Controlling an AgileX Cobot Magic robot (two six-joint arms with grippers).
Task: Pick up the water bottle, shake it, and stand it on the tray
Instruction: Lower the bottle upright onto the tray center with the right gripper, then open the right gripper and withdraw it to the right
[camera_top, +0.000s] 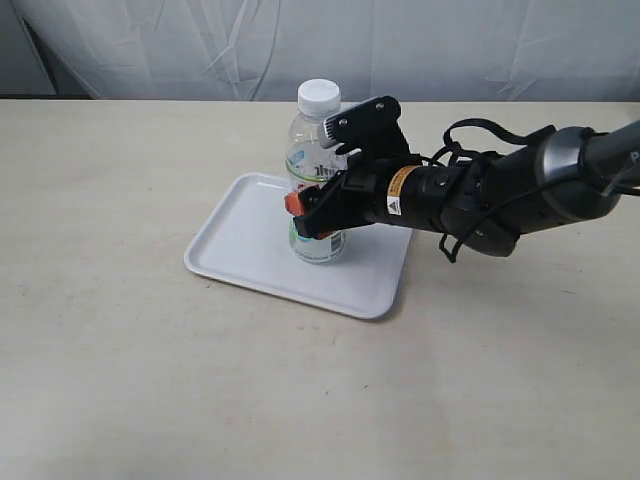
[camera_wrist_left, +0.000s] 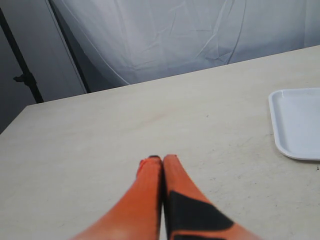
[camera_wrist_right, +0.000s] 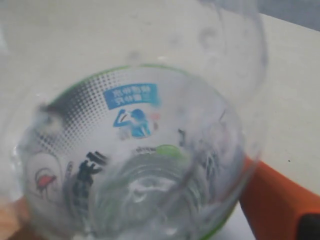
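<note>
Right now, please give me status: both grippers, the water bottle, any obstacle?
Right gripper open around water bottle. Bottle upright on tray. Left gripper shut, empty, above table. No obstacle seen near tray.

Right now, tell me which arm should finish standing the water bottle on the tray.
Right. The right gripper is open around the water bottle, upright over the tray. The left gripper is shut and empty above the table, away from the bottle.
</note>
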